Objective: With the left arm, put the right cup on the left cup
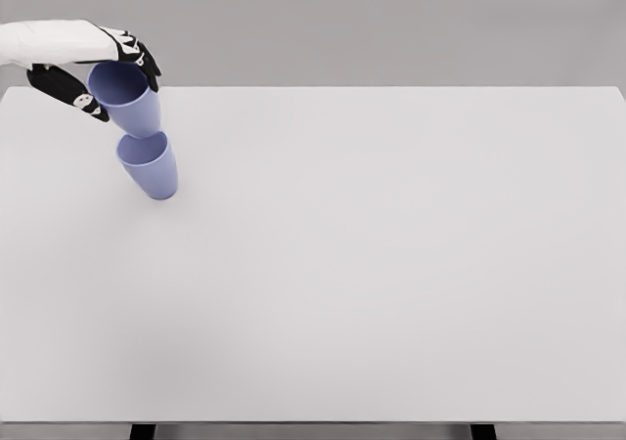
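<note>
Upper cup, lavender-blue, hanging at far left of table, open mouth facing camera, body tilting slightly. Its base sitting right at rim of lower cup, same colour; cannot tell whether touching or just above. Lower cup standing on tabletop, leaning a little in view. Left hand, white with black fingers, reaching in from upper left edge, fingers curling around upper cup's rim, thumb pressing on near side. Table plain white, dark legs showing at bottom edge.
</note>
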Controlling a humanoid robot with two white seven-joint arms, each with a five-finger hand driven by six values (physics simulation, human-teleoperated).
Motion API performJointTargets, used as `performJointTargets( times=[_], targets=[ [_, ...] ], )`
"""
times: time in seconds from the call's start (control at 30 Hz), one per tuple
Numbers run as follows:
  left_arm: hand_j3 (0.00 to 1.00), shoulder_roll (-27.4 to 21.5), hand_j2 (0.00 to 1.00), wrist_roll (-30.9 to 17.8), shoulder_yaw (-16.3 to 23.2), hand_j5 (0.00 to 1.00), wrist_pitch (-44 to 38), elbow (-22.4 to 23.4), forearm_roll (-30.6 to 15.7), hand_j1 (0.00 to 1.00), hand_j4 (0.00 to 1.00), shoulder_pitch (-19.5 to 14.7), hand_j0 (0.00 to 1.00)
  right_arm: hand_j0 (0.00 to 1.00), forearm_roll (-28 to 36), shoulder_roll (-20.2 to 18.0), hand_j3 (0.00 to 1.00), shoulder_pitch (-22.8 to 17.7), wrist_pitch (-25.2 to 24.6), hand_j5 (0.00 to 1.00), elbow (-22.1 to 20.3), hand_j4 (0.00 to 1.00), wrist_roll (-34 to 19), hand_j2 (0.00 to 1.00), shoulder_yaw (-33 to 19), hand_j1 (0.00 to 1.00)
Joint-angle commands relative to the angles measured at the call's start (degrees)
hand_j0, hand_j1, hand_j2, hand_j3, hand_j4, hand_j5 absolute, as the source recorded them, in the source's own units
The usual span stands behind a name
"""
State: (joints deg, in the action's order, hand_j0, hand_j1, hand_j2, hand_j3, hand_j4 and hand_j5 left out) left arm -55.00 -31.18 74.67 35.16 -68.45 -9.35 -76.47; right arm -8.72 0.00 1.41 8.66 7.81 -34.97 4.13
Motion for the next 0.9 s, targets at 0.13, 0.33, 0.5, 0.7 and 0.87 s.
performJointTargets(
  times=[0.13, 0.33, 0.5, 0.7, 0.87],
  targets=[
    [0.53, 0.15, 0.53, 0.33, 0.75, 0.53, -0.16, 1.04, -0.32, 0.53, 0.53, 0.26, 0.53, 1.0, -0.07, 0.0, 1.0, 0.0, 0.04, 1.0, 0.01, 1.0, -0.03, 1.0, 0.0, 1.0],
    [0.53, 0.5, 0.53, 0.42, 0.75, 0.53, -0.16, 1.74, -0.32, 0.53, 0.53, 0.44, 0.53, 1.0, -0.07, 0.0, 1.0, 0.0, 0.04, 1.0, 0.01, 1.0, -0.03, 1.0, 0.0, 1.0],
    [0.53, 0.5, 0.53, 0.42, 0.75, 0.53, -0.16, 1.65, -0.32, 0.53, 0.53, 0.44, 0.53, 1.0, -0.07, 0.0, 1.0, 0.0, 0.04, 1.0, 0.01, 1.0, -0.03, 1.0, 0.0, 1.0],
    [0.53, 0.42, 0.53, 0.42, 0.57, 0.53, -0.16, 1.83, -0.32, 0.53, 0.53, 0.35, 0.53, 1.0, -0.07, 0.0, 1.0, 0.0, 0.04, 1.0, 0.01, 1.0, -0.03, 1.0, 0.0, 1.0],
    [0.53, 0.15, 0.53, 0.16, 0.57, 0.53, -0.16, 0.69, -1.28, 0.53, 0.53, 0.26, 0.53, 1.0, -0.07, 0.0, 1.0, 0.0, 0.04, 1.0, 0.01, 1.0, -0.03, 1.0, 0.0, 1.0]
  ],
)
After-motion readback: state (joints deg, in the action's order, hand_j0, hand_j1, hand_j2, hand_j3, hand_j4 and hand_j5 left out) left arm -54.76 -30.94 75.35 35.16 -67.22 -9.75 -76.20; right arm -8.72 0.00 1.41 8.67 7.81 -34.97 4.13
